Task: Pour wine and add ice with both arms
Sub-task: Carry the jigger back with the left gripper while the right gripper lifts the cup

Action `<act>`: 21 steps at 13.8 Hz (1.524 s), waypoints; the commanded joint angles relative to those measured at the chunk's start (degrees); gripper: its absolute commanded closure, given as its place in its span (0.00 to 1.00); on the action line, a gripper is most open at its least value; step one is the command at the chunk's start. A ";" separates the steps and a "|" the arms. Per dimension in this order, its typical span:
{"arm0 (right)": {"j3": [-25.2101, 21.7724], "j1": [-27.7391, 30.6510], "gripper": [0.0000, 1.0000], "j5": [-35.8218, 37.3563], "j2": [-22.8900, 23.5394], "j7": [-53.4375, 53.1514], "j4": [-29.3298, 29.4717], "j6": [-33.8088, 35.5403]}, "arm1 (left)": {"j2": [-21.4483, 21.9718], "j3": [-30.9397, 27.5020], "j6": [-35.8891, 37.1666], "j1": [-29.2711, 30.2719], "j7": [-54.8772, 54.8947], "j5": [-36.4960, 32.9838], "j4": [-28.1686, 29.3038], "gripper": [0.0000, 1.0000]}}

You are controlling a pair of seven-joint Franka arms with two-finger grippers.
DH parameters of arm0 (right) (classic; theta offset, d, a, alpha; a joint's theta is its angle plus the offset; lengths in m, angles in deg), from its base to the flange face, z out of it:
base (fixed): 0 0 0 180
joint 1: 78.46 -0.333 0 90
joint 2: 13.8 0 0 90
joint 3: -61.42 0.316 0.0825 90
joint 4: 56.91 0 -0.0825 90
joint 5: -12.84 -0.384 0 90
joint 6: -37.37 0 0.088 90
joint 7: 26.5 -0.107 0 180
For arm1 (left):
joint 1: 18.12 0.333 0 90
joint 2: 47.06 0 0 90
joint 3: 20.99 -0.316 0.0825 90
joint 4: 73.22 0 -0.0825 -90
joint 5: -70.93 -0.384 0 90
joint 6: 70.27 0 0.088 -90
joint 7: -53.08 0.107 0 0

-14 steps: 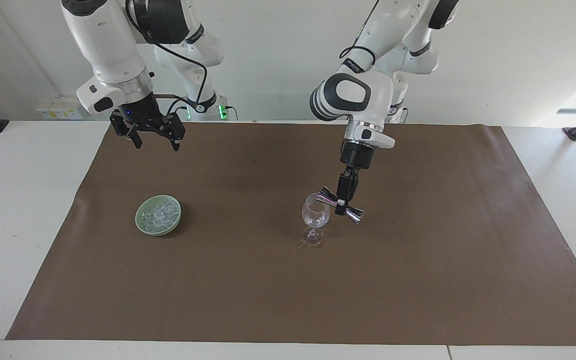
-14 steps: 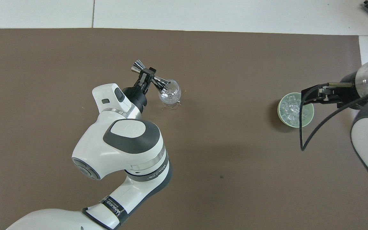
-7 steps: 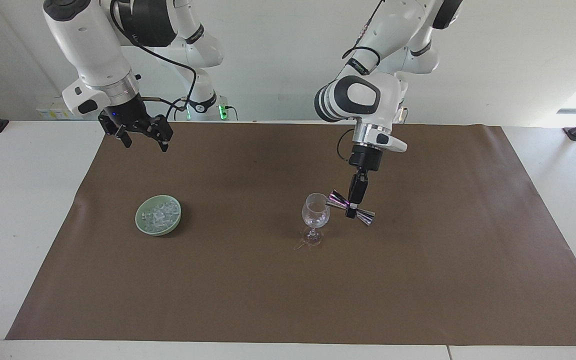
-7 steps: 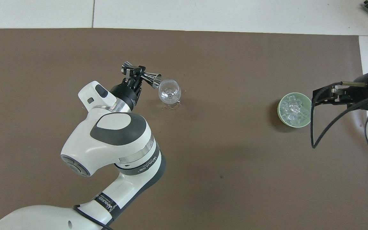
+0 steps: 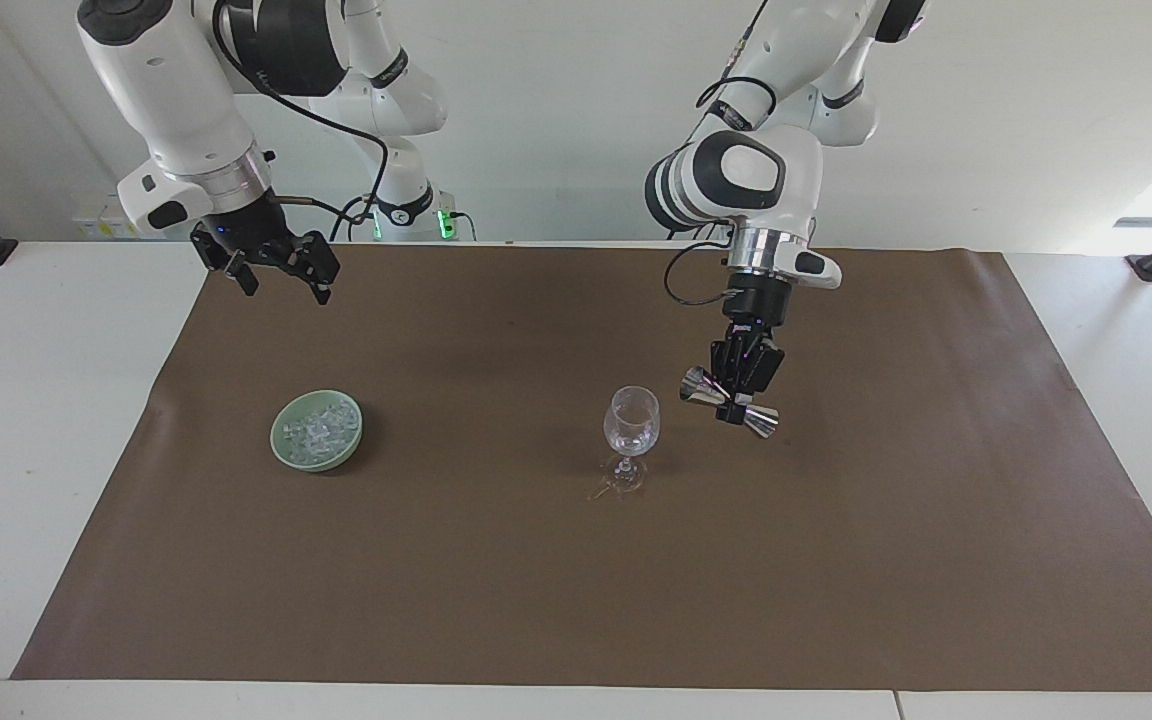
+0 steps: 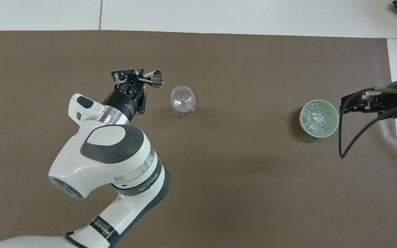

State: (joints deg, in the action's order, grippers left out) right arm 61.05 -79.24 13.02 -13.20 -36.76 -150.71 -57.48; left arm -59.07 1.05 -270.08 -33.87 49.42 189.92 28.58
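Left gripper (image 5: 733,400) up over the brown mat (image 5: 576,600), pinching a tilted steel jigger (image 5: 729,402) just beside the wine glass (image 5: 630,432); ice (image 5: 317,430) heaped in the green bowl (image 5: 282,447) toward the right arm's end; right gripper (image 5: 279,281) spread wide, hanging over the mat's edge.

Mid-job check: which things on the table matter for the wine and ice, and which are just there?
In the job:
- jigger, held in the left claw
- wine glass
- ice in the green bowl
- right claw, open, waiting

Just there:
- brown mat
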 commanded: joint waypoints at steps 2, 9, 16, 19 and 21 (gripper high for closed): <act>0.45 0.96 0.00 -0.44 -4.81 1.56 -12.51 -16.73 | 3.31 0.55 1.79 1.95 -11.95 0.90 3.05 1.00; 0.45 0.95 0.00 0.00 -5.17 1.38 -20.53 -28.54 | 4.27 0.28 2.84 2.65 -28.32 0.81 4.71 1.00; 0.45 2.27 0.00 0.17 1.77 1.91 -25.45 -44.17 | 5.94 0.37 7.32 8.54 -30.71 0.81 7.71 1.00; 0.45 2.71 0.00 0.17 2.12 1.91 -29.49 -48.83 | 7.52 0.28 12.23 10.99 -30.71 0.72 9.98 1.00; 0.45 2.71 0.00 0.17 3.95 1.91 -30.30 -51.48 | 9.71 -0.24 16.97 12.66 -30.71 0.55 12.79 1.00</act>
State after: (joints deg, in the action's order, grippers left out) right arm 60.93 -77.44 13.02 -9.75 -36.33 -179.15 -106.03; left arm -54.01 0.90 -258.34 -23.48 19.58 190.08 36.31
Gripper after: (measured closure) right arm 0.000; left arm 0.784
